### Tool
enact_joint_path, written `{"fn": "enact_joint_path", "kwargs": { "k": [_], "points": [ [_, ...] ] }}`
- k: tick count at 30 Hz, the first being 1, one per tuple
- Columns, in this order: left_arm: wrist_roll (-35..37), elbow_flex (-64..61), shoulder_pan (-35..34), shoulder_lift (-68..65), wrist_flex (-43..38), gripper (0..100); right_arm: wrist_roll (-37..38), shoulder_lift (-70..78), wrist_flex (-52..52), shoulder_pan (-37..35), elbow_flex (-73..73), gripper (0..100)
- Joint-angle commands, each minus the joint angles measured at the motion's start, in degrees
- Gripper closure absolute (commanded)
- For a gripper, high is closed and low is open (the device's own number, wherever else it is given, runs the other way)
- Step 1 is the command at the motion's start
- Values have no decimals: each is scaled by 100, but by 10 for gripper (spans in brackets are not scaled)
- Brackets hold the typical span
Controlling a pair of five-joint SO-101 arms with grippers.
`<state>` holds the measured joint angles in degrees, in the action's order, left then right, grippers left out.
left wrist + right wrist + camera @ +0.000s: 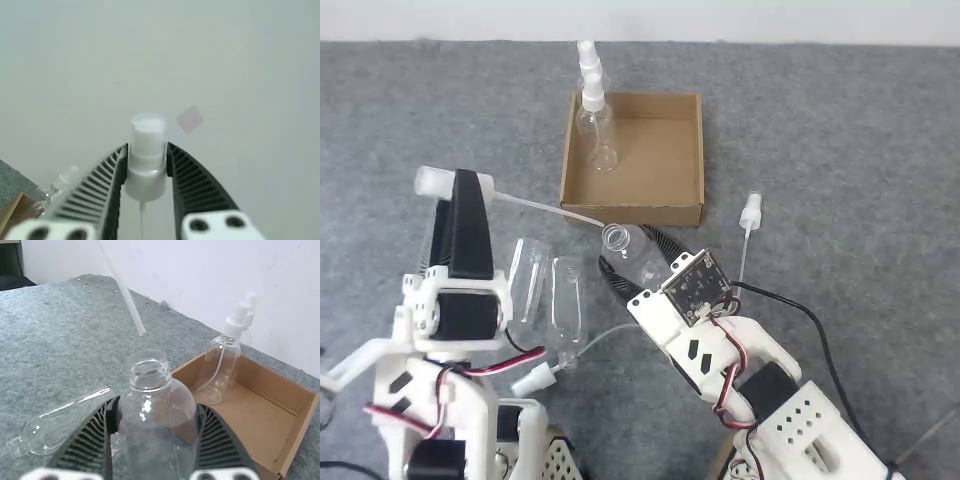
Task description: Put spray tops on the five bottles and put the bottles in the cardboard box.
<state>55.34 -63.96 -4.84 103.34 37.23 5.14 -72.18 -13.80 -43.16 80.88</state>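
Left of the cardboard box, toward the arms: left gripper clamped on a spray top, dip tube slanting toward the box's near wall. In front of that wall, two uncapped bottles lying flat, with a loose top farther out. Just before the box's near edge: right gripper closed around an open bottle, neck up. Inside the box, far-left corner: two capped bottles standing. Right of the box, a spare top. By the look of it, two done, three left to cap and box.

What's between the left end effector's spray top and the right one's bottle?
Only the dip tube of the spray top, over bare mat, its tip near the bottle mouth; seen in the high view.
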Motion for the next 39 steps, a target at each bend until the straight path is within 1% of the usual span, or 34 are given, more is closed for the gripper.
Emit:
{"fn": "enact_joint_path", "kwargs": {
  "k": [1, 12, 19, 27, 29, 34, 39],
  "points": [
    [-114, 66, -26, 97, 158, 991, 70, -136, 154, -22, -53, 978],
    [-123, -171, -18, 88, 185, 991, 70, -154, 145, -22, -35, 978],
    [-413, -321, 545, 88, 185, 991, 70, -163, 198, -22, 26, 978],
    [-484, -470, 624, 79, 149, 991, 70, -171, 198, -31, 26, 978],
    [-598, -593, 818, 79, 44, 991, 70, -171, 198, -31, 26, 978],
    [-1125, -927, 1565, 79, -105, 990, 70, -171, 198, -31, 26, 978],
    [-1292, -1024, 1890, 79, -105, 990, 70, -171, 180, -31, 26, 979]
  ]
}}
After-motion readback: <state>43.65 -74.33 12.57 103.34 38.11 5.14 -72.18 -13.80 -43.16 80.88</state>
